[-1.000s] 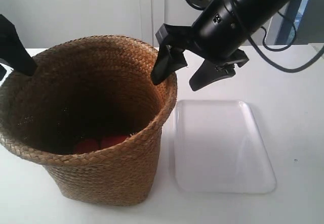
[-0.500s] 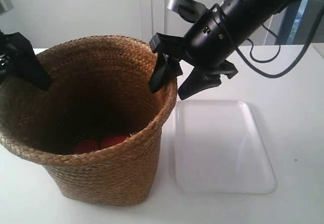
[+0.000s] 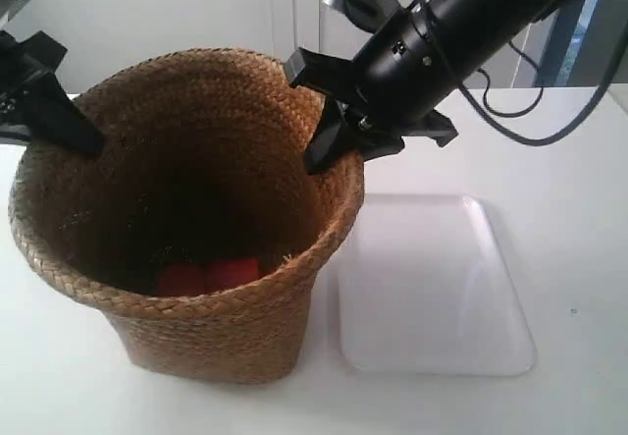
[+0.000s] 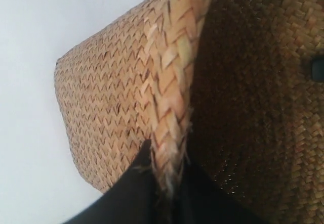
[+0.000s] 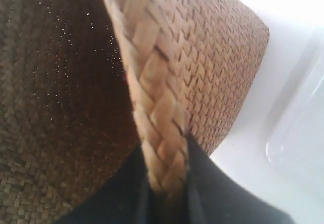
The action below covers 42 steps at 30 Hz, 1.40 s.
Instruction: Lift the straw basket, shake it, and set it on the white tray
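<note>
The straw basket (image 3: 216, 337) stands left of the white tray (image 3: 432, 288), its base just above or barely on the table. The arm at the exterior view's right is my right arm; its gripper (image 3: 339, 145) is shut on the braided rim nearest the tray. In the right wrist view that gripper (image 5: 162, 150) pinches the rim of the basket (image 5: 217, 57), with the tray (image 5: 304, 133) beyond. My left gripper (image 3: 83, 140) is shut on the opposite rim. The left wrist view shows the left gripper (image 4: 167, 161) straddling the basket (image 4: 111, 97) rim.
Red objects (image 3: 206, 276) lie at the bottom of the basket's dark inside. The white table (image 3: 569, 160) stretches behind and right of the tray. A cable (image 3: 510, 111) hangs from the right arm over the table.
Both grippers have closed onto the basket's rim. The basket has risen a little and shifted slightly toward the tray, its rim now higher in the exterior view.
</note>
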Each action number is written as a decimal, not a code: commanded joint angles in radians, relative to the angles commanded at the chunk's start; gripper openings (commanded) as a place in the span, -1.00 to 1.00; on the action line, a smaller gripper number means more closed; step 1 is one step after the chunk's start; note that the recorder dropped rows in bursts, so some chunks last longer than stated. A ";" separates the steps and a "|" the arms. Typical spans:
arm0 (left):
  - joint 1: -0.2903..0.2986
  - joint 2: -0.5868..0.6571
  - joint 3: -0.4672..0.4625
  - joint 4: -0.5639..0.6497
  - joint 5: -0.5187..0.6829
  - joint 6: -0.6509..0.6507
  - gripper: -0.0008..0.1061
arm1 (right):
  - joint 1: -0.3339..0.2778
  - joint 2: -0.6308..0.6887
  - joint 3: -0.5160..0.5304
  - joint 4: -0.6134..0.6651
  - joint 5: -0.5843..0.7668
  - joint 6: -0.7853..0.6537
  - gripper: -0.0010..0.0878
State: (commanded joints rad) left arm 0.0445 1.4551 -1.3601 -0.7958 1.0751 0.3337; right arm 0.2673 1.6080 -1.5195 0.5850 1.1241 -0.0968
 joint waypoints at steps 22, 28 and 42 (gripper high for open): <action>-0.336 -0.254 -0.035 0.342 -0.367 -0.174 -0.99 | 0.012 -0.255 -0.061 -0.244 0.039 0.066 -0.98; -0.336 -0.335 0.036 0.345 -0.389 -0.174 -0.99 | 0.118 -0.380 0.008 -0.349 -0.087 0.134 -0.98; -0.336 -0.536 0.390 0.172 -0.602 0.035 -0.99 | 0.257 -0.630 0.614 -0.366 -0.610 0.214 -0.98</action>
State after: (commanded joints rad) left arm -0.2920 0.9193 -0.9698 -0.6236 0.4728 0.3685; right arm 0.5248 0.9777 -0.9054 0.2186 0.5138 0.1170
